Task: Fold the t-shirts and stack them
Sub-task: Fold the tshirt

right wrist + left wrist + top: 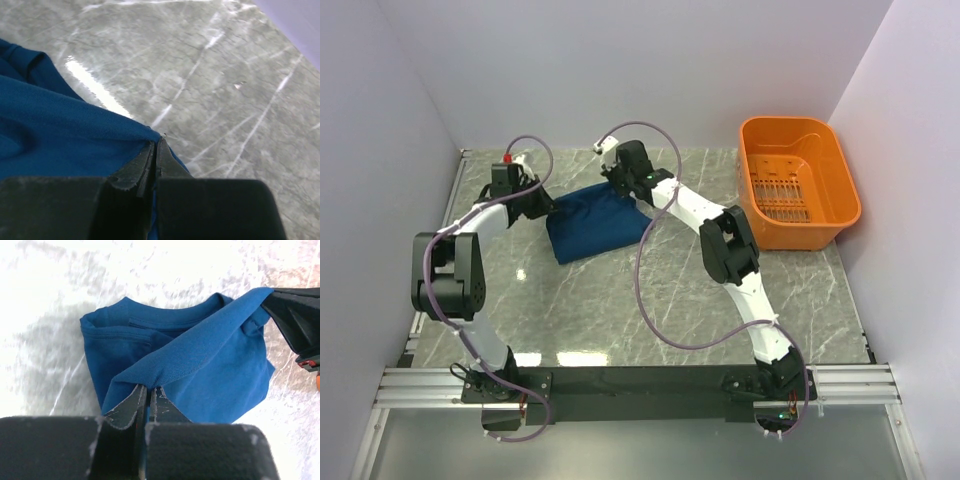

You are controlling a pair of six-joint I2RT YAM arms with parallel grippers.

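My left claw (148,395) and right claw (156,150) each pinch the t-shirt (210,365) mid-fold over the table (225,75), so next, I judge, both must let go of the raised edge together.

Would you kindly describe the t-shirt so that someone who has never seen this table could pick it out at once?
On the grey marble table, look toward the far side, left of the orange basket. There, between the left gripper and the right gripper, each pinching an edge, lies the t-shirt. It is the only cloth there: a dark blue, partly folded bundle.
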